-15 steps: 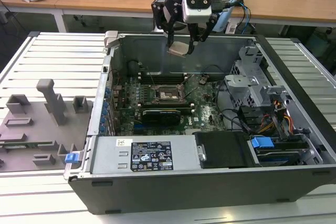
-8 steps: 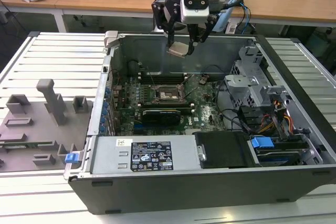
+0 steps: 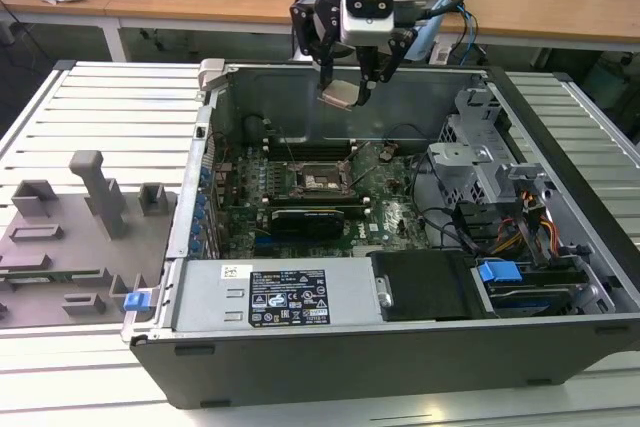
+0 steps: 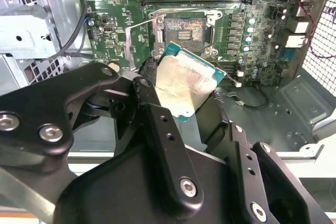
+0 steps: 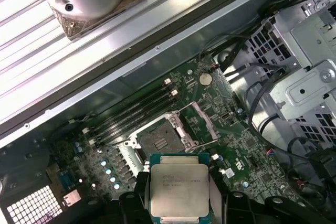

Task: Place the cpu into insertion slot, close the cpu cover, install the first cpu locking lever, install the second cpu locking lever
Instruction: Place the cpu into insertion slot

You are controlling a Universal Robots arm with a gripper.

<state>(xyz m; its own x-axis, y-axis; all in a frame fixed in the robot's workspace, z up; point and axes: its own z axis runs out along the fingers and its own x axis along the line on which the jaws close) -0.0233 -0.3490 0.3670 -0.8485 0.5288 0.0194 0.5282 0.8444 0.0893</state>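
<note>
One chip (image 3: 338,95) on hand. From the exterior view's left:

- Grey moulded tray (image 3: 70,237) on the tabletop (image 3: 110,97).
- Open computer case (image 3: 400,347).
- Socket (image 3: 322,179) on the board, bare, with its cover (image 4: 128,40) hinged up.

My tool (image 3: 342,87) is clamped on the chip, which rides tilted, well above the socket.

Risk, as I judge it: a tilted or turned seating would bend the socket pins.

Arm: hangs straight down, wrist near the case's far wall.

Pale silver-grey cpu (image 5: 178,190) with teal rim (black pincer (image 3: 345,85)); green motherboard (image 5: 236,156); dark insertion slot (image 5: 157,140).
</note>
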